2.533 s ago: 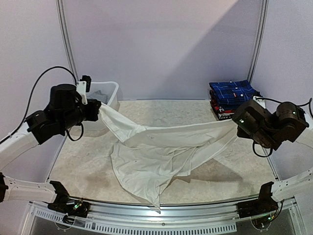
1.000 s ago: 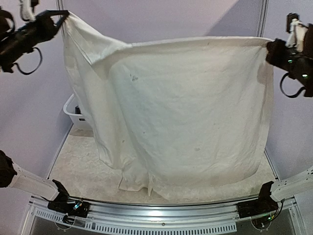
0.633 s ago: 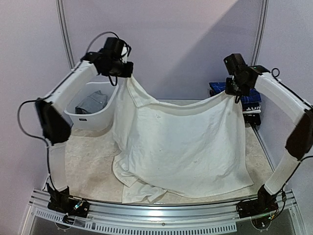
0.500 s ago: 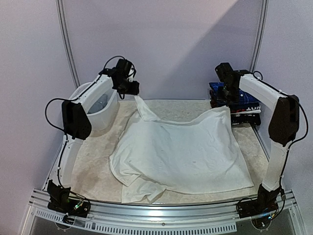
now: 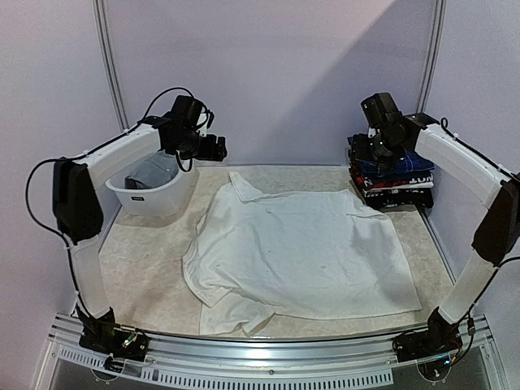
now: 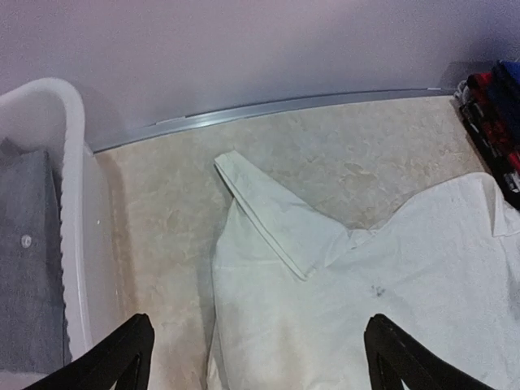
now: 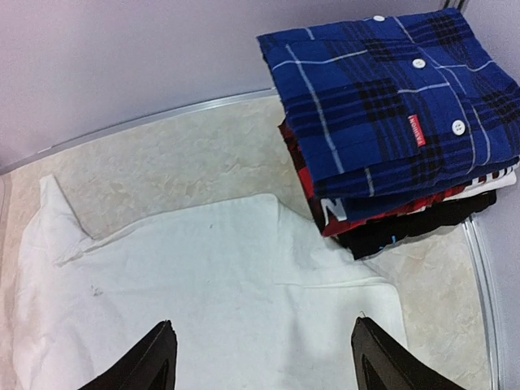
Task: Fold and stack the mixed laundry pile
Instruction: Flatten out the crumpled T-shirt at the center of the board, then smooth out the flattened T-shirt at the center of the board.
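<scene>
white shirt (image 5: 301, 252): you have it lying spread out on the table (image 5: 138, 268), roughly midway between the two arms. its far edge runs close to the back wall. a narrow flap of it sticks out toward the far left. the near left part is rumpled, with a fold bunched close to the table's near edge. the right half lies fairly flat.

left gripper (image 6: 258, 321): jaws stand wide apart with nothing between them. in your left wrist view the two dark fingers (image 6: 130, 357) frame the flap and the shirt's far left part below, and no cloth touches them. from above, it hangs over the far left of the table, just beside the basket (image 5: 150, 199).

right gripper (image 7: 262, 323): jaws are also spread wide and hold nothing. it hangs above the shirt's far right corner, near the folded stack (image 5: 394, 175).

folded stack: it sits at the far right of the table. the blue plaid shirt (image 7: 390, 97) is on top, buttons up, with a small red label showing. under it are red-and-black plaid, a white layer, then black cloth. the white shirt's corner lies just beside the foot of the stack; you cannot tell whether they touch.

basket: white plastic, at the far left, with a grey garment (image 6: 28, 260) inside and one button visible on it. the flap lies near the basket, apart from it.
</scene>
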`<state>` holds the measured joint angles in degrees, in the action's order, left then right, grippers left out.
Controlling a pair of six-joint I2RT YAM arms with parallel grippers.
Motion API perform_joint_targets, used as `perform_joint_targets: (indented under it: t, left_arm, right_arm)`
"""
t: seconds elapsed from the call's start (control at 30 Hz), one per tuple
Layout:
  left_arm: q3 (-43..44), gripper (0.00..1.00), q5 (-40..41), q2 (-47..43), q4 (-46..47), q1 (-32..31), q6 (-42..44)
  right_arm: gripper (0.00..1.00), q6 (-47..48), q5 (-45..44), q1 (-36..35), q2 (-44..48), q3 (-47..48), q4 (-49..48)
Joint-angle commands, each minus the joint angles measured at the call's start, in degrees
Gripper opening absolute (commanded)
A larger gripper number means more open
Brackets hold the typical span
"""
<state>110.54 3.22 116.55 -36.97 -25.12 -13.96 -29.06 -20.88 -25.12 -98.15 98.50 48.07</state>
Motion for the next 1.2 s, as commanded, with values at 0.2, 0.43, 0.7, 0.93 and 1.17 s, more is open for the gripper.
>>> perform_joint_targets:
  t: [0.2,0.43,0.7,0.93,1.17]
  left_arm:
    - [-41.2,0.78,13.6,-20.6,11.4,-11.9,-5.9]
    - [-60.6,0.78,16.2,-27.6,14.1,-16.0,-12.9]
    - [-68.2,0.76,16.5,-24.6,17.1,-16.3,-18.3]
    - [-70.6,0.54,15.2,-21.5,20.7,-16.1,-20.4]
    - [-71.8,0.05,20.0,-24.0,19.2,-15.3,-20.9]
  right_arm:
    - [0.71,2.1,9.2,-7.2,3.9,-20.4,-11.7]
    - [0.70,0.7,10.7,-11.2,2.2,-30.6,-18.3]
    - [0.69,-0.3,10.4,-11.9,0.9,-34.0,-21.4]
    - [0.68,-0.3,10.3,-12.3,0.7,-35.5,-22.3]
    - [0.68,-1.2,8.9,-12.3,1.1,-37.6,-21.4]
